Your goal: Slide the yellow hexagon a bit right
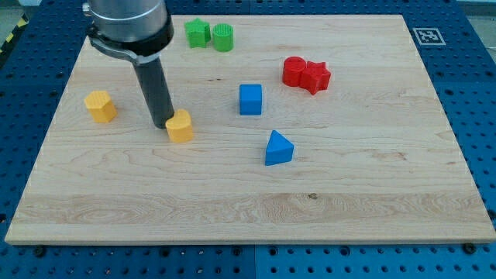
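Yellow hexagon [101, 106] sits well off to the left of my tip [160, 125] | tip: bare rod, nothing to grip, touching left side of yellow heart-like block [180, 125] | blue cube [250, 99] to its right | wooden board [372, 194] beneath

Bright, even overhead light; soft short shadows, sharp focus throughout.
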Available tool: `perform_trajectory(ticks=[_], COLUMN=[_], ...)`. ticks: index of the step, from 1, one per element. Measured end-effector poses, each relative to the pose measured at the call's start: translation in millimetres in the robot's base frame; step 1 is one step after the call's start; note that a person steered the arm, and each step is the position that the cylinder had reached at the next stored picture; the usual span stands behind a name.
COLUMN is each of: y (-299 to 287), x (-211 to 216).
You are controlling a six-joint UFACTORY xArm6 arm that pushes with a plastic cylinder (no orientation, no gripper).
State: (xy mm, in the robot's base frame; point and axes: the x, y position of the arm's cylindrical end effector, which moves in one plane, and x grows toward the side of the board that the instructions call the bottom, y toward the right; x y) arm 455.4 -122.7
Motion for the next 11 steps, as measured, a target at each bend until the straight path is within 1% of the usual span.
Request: perform_trajectory(ticks=[1,2,4,5,6,7,9,10,11], y=[5.2,-26.5,-139.0,-151.9,-151.9,-141.5,-102.4,-101.1,-143.7], x=[8.7,9.9,9.6,-5.8,-5.8,-5.8,-5.8,-5.8,-6.3])
